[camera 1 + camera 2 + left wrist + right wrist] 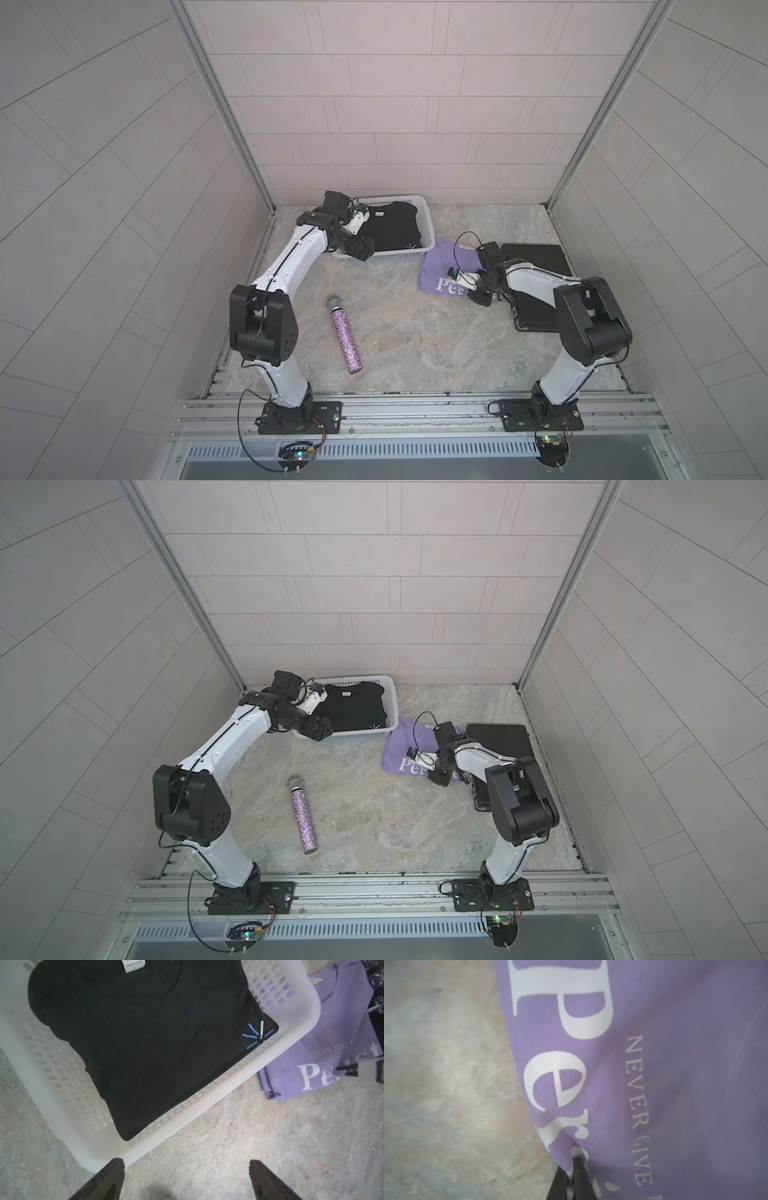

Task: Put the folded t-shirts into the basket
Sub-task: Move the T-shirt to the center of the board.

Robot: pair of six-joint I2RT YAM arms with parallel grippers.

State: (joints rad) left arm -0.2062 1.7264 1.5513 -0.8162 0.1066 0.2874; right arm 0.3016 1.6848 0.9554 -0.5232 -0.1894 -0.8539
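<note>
Right hand (572, 1164), bent low, clamps the lavender shirt (675, 1064); left hand (187, 1163) hangs spread beside the basket (307, 1012).

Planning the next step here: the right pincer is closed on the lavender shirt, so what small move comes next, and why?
Probably lift the right pincer slightly, raising the lavender shirt: the jaws are shut on a fold by the lettering, and the basket, black shirt inside, sits close beside it.
</note>
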